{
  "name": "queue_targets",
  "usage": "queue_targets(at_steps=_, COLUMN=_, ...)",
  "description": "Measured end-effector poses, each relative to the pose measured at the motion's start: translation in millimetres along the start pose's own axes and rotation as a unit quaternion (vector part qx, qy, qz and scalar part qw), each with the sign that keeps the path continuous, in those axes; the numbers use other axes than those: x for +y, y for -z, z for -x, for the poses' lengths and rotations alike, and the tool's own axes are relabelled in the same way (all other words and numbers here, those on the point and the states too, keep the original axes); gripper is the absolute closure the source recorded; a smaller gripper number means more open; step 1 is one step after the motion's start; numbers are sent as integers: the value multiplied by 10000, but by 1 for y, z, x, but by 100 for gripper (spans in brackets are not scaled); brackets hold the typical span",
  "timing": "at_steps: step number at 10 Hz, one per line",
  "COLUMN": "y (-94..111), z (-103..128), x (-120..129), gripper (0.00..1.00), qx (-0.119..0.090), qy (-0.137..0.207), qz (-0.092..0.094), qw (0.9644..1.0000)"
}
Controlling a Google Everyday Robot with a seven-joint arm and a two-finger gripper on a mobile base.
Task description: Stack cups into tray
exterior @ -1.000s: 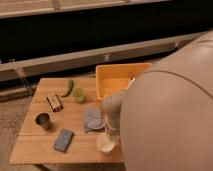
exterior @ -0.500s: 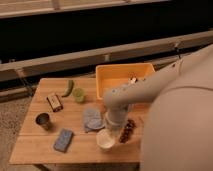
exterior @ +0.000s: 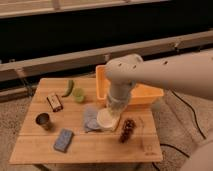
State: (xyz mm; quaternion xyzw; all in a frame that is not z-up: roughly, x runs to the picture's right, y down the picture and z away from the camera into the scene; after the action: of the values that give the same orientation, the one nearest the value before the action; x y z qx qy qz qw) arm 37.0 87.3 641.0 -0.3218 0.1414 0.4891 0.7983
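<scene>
Cream-white cup [exterior: 107, 120], tilted, pinched by gripper [exterior: 114, 111] just beside orange tray [exterior: 150, 93]; grey tumbler [exterior: 43, 120] well apart.

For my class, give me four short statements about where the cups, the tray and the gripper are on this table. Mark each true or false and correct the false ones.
1. The dark tumbler stands inside the tray. False: it stands on the table, near the left edge and far from the tray.
2. The gripper is shut on the cream cup, just in front of the tray. True.
3. The blue-grey block lies flat on the table, nearer the front edge than the dark tumbler. True.
4. The tray sits at the left end of the table. False: it sits at the far right side.
</scene>
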Motion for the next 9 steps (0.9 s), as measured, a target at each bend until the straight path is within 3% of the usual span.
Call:
queue_targets(at_steps=4, y=34, z=66, x=-20, gripper=100, qx=-542, qy=-18, qz=-256, qw=9982)
queue_targets(at_steps=9, y=63, z=130, x=-59, gripper=100, qx=-798, qy=-233, qz=-464, qw=9955)
